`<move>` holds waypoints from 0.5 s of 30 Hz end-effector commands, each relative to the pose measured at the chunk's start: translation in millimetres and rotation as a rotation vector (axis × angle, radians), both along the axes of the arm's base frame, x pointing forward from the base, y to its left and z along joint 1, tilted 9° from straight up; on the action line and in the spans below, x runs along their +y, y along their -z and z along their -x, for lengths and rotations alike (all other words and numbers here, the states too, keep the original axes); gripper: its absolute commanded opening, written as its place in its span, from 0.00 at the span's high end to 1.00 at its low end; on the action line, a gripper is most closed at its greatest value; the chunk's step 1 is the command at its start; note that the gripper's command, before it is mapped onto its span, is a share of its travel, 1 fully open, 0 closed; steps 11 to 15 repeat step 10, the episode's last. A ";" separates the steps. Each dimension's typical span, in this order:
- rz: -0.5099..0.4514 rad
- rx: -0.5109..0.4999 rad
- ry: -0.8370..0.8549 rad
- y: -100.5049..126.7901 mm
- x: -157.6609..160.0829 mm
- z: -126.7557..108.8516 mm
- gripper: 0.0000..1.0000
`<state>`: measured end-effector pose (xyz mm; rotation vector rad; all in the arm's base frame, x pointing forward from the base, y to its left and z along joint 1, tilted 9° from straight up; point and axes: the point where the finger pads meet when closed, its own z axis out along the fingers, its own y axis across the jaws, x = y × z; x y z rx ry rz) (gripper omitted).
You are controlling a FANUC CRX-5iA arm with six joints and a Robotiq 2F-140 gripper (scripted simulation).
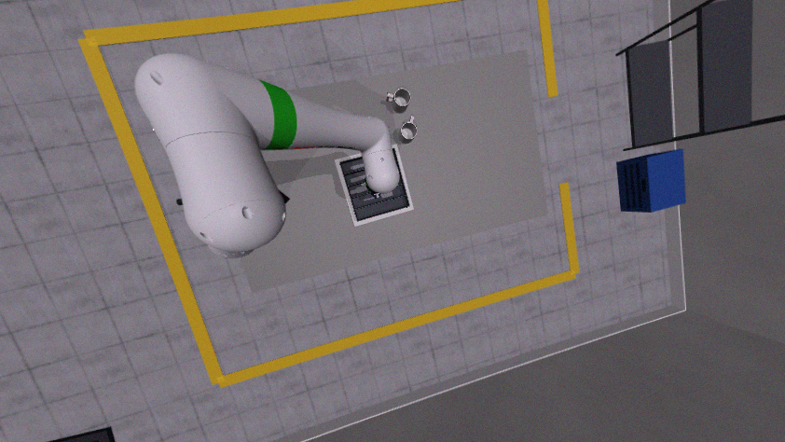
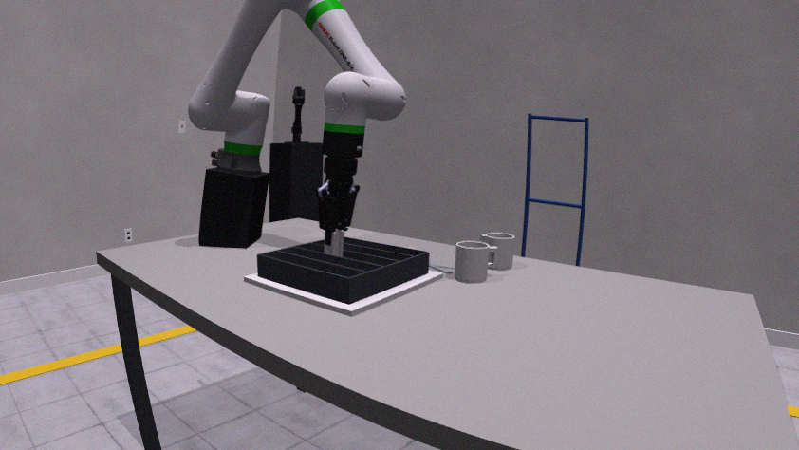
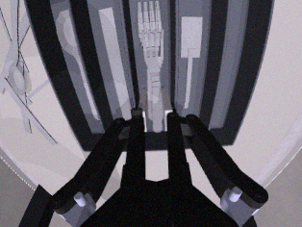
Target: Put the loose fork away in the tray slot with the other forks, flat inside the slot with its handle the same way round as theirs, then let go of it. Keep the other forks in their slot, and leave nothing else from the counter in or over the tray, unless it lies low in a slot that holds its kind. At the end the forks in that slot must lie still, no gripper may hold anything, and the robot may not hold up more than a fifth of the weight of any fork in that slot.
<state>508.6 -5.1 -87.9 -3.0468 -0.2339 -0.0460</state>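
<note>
Grey table [image 2: 503, 335], dark tray [image 2: 358, 282]; fork [image 3: 152, 59] flat in its slot just beyond nearly-closed, empty jaws.

Gripper [image 3: 154, 116] sits above the middle slot of the tray [image 2: 312, 273], its fingers a little apart with nothing gripped between them; the dividers [image 3: 174, 39] on either side leave only a narrow lane along that slot. Forks [image 3: 151, 33] lie on the slot floor directly below. Two mugs [image 2: 472, 260] stand near the tray's far-right corner, blocking a low pass toward the worktop's back edge. Black pedestal [image 2: 232, 206] fills the back left corner. Wide bare worktop [image 2: 559, 346] lies toward the front and right edges.
</note>
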 end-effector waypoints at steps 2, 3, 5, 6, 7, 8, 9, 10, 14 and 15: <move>0.000 0.000 0.000 -13.9 -1.5 1.4 0.86; 0.000 0.000 0.000 -18.1 -1.9 1.9 0.86; 0.000 0.000 0.000 -27.0 -2.8 2.9 0.86; 0.000 0.000 0.000 -31.6 -3.3 3.4 0.86; 0.000 0.000 0.000 -36.3 -3.7 3.9 0.86; 0.000 0.000 0.000 -41.0 -4.2 4.5 0.86; 0.000 0.000 0.000 -45.7 -4.7 5.0 0.86; 0.000 0.000 0.000 -45.7 -4.7 5.0 0.86; 0.000 0.000 0.000 -45.7 -4.7 5.0 0.86; 0.000 0.000 0.000 -45.7 -4.7 5.0 0.86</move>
